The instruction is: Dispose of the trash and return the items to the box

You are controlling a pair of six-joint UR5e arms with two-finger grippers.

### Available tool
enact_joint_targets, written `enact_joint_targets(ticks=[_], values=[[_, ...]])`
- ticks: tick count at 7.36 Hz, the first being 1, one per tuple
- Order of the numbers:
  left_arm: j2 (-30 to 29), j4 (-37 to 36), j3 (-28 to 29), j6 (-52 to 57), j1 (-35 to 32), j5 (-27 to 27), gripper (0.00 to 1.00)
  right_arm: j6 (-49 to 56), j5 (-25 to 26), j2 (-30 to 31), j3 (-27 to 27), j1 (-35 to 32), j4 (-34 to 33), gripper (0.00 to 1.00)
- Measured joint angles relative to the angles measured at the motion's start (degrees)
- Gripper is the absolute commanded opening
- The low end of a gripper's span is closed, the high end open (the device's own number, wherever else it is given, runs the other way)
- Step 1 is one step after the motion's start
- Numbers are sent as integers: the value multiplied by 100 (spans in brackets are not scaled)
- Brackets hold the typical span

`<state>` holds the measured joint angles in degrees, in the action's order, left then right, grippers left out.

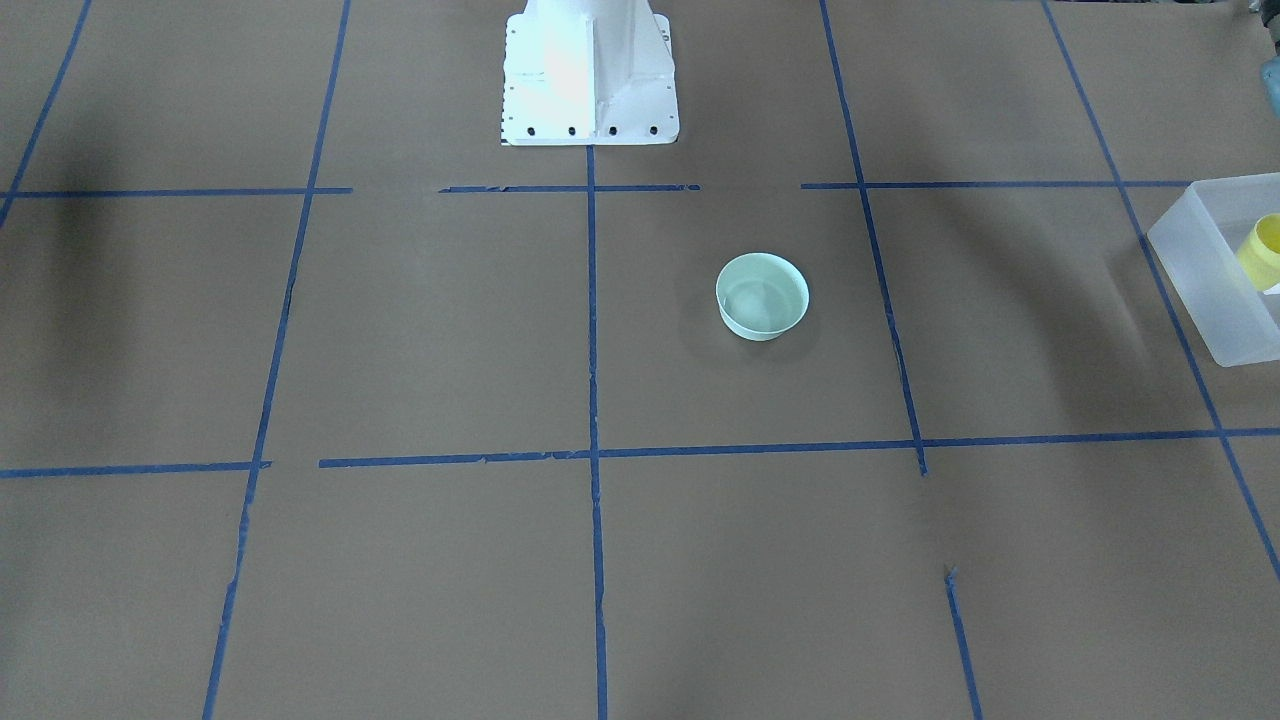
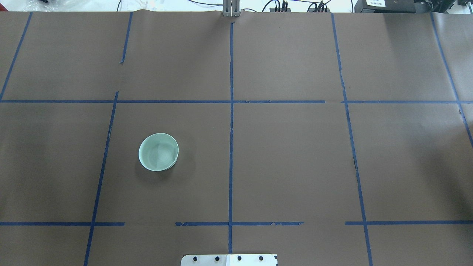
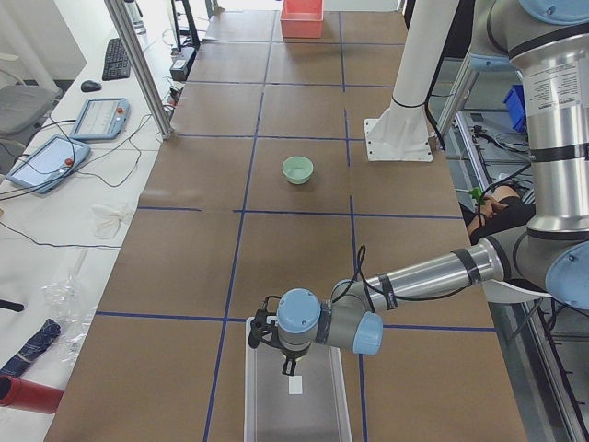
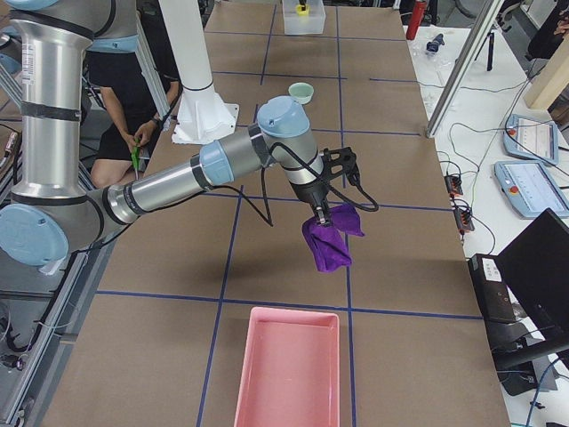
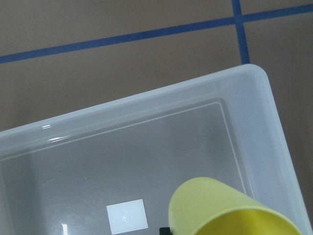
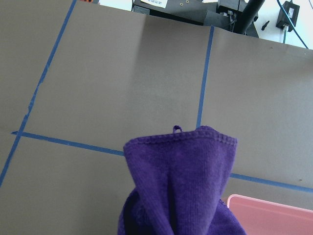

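The yellow cup (image 5: 230,210) fills the bottom of the left wrist view, tilted, just over the floor of the frosted box (image 5: 146,105). In the front view the cup (image 1: 1262,250) shows inside the box (image 1: 1200,260) at the right edge. My left gripper (image 3: 287,366) hangs over the box (image 3: 250,396), shut on the cup as far as I can see; its fingers are mostly hidden. My right gripper (image 4: 320,216) is shut on a purple cloth (image 4: 327,242) that hangs in the air above the table, a little short of a pink tray (image 4: 289,365).
A pale green bowl (image 2: 158,152) stands upright on the brown paper near the robot's base (image 2: 229,259); it also shows in the front view (image 1: 762,296). The pink tray's corner (image 6: 274,213) shows below the cloth (image 6: 181,186). Blue tape lines grid the table.
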<state>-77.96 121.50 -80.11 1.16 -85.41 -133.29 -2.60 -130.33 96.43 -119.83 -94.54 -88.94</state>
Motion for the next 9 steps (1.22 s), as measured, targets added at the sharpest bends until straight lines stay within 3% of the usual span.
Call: enact_joint_targets(ticks=[3,5,9], values=[[-14,263,-228,-22,-4,36,100,297,346,-10,8,-193,-1,0],[37,125,-1139,-80,-50,62,100,954,916,-13,97,-229,-1,0],[-38,-99,-2499,-2296,261,85,100,2285,1538,-46,1003,-341,74,0]])
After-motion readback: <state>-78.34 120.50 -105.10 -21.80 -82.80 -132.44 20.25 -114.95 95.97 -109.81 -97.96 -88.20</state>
